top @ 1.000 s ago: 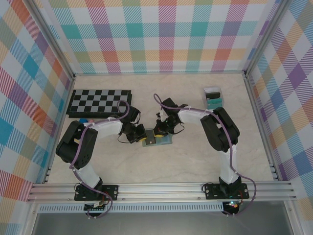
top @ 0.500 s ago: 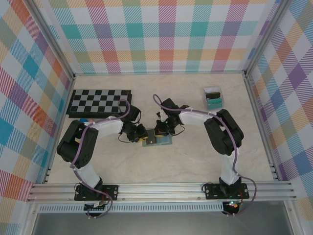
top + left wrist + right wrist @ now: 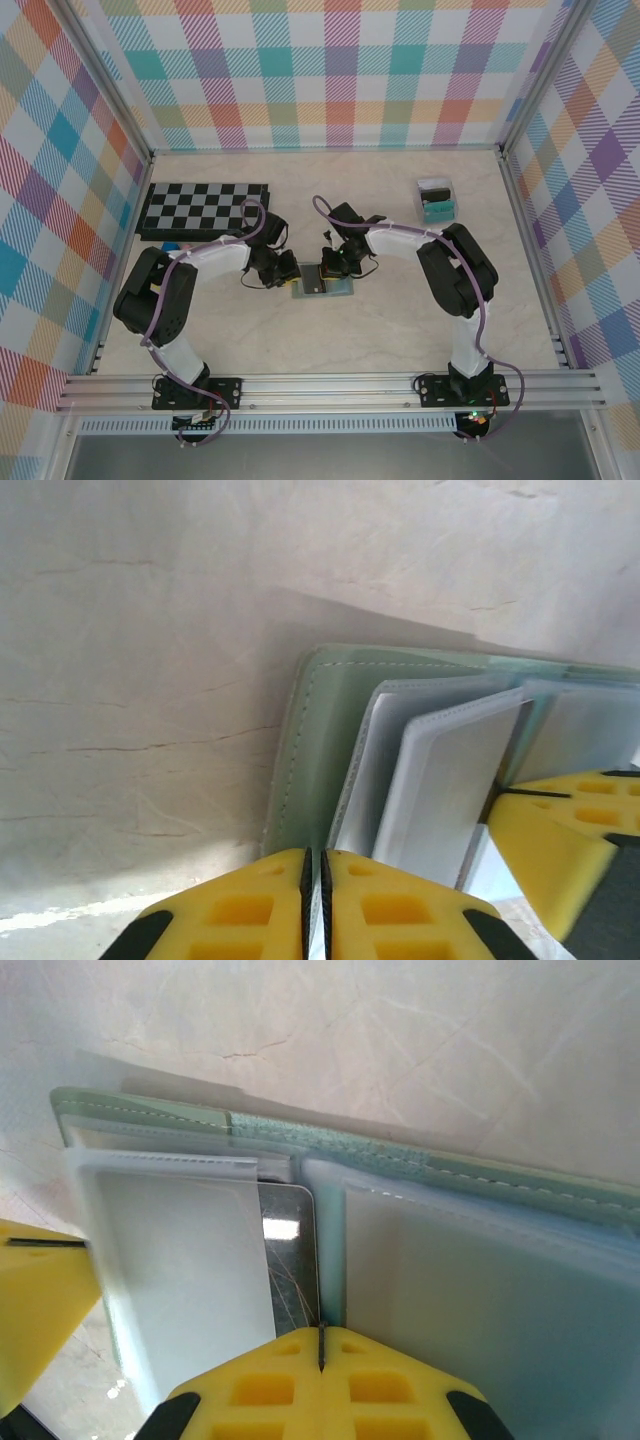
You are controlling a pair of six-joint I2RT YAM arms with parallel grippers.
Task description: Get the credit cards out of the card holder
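The left claw (image 3: pixel 316 868) is holding its two yellow fingers slightly apart, with only a small gap between them and nothing visible in it. It is sitting at the left edge of the card holder (image 3: pixel 300 742). The card holder is lying open and flat on the pale table (image 3: pixel 400 330), between the two claws, and its sage-green cover is showing around clear plastic sleeves. One sleeve is standing up a little from the left half. Beside the fold, a dark shiny credit card (image 3: pixel 290 1252) is lying partly under a sleeve, inside the holder. The right claw (image 3: pixel 321 1342) is holding its fingers fully together, with the tips at the near edge of this card; whether they are touching it I cannot tell. Far to the right, a clear box (image 3: pixel 436 200) is standing near the back wall.
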